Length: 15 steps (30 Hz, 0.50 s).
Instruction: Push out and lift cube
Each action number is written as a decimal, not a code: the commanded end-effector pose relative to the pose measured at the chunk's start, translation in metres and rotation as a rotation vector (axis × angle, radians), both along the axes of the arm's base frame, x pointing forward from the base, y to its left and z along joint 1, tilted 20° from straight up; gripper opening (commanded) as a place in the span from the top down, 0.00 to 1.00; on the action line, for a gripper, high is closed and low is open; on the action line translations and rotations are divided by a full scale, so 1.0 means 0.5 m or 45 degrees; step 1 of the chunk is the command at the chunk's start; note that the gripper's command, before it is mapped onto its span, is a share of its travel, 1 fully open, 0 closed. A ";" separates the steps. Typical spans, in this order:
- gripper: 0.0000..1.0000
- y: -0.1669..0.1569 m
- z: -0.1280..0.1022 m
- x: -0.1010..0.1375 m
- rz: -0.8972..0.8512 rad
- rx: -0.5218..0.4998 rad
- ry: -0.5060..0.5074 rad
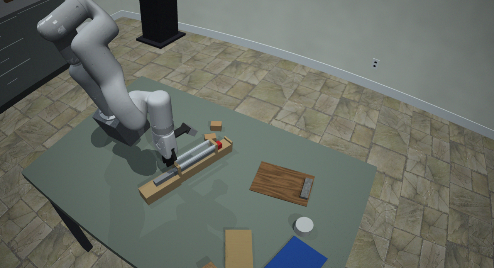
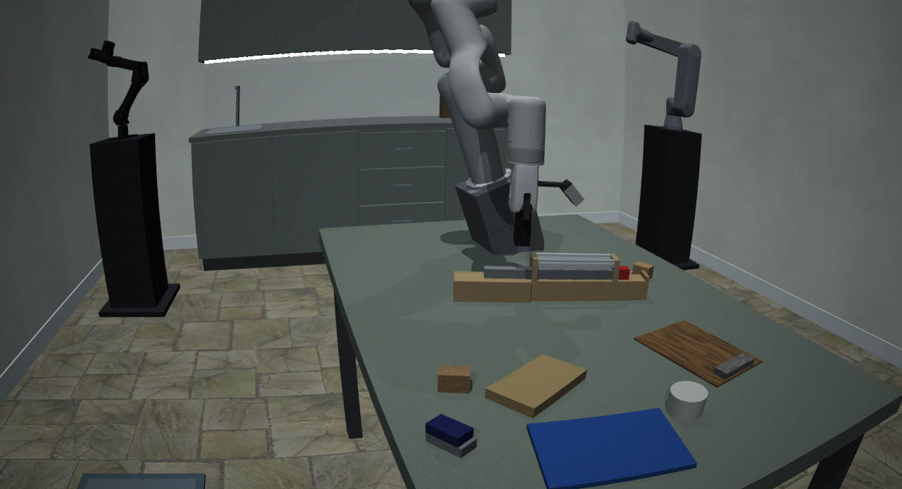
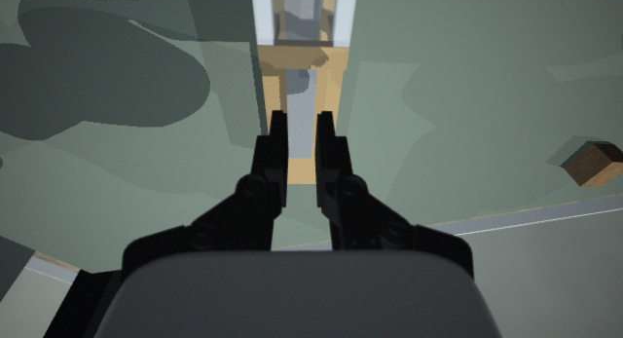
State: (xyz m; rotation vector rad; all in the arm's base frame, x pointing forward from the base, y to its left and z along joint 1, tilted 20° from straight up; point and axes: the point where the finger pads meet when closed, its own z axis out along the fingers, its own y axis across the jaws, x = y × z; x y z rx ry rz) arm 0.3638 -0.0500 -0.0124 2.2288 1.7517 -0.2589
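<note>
A long wooden base (image 1: 184, 169) carries a channel with clear side walls (image 1: 197, 154). The red cube (image 1: 218, 144) sits at the channel's far end, on the short ledge just before the raised lip (image 1: 227, 139); it also shows in the exterior view (image 2: 624, 272). A grey rod (image 1: 166, 177) lies along the base with its front part inside the channel. My gripper (image 1: 169, 161) hovers a little above the rod's rear part, outside the channel mouth. In the wrist view my fingers stand close together with nothing between them; the rod (image 3: 298, 90) shows below.
Two small tan blocks (image 1: 215, 125) (image 1: 210, 136) lie beside the lip end. A wooden board (image 1: 281, 182) with a grey block, a white cylinder (image 1: 303, 225), a blue mat (image 1: 296, 254) and a tan board (image 1: 238, 247) lie at the front. A brown block (image 2: 454, 378) sits near the table edge.
</note>
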 end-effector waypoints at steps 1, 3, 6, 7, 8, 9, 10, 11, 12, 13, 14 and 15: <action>1.00 -0.071 0.027 -0.010 -0.001 0.003 -0.004; 1.00 -0.141 0.050 -0.032 0.000 0.001 -0.005; 1.00 -0.179 0.062 -0.047 0.000 -0.003 -0.005; 1.00 -0.179 0.062 -0.047 0.000 -0.002 -0.005; 1.00 -0.179 0.062 -0.047 0.000 -0.002 -0.005; 1.00 -0.179 0.062 -0.047 0.000 -0.002 -0.005; 1.00 -0.181 0.058 -0.047 0.000 -0.001 -0.004; 1.00 -0.183 0.051 -0.046 0.000 0.000 -0.004; 1.00 -0.187 0.042 -0.045 0.000 0.000 -0.004; 1.00 -0.191 0.031 -0.045 0.000 0.000 -0.004; 1.00 -0.196 0.018 -0.044 0.000 0.000 -0.004; 1.00 -0.201 0.006 -0.043 0.000 0.000 -0.004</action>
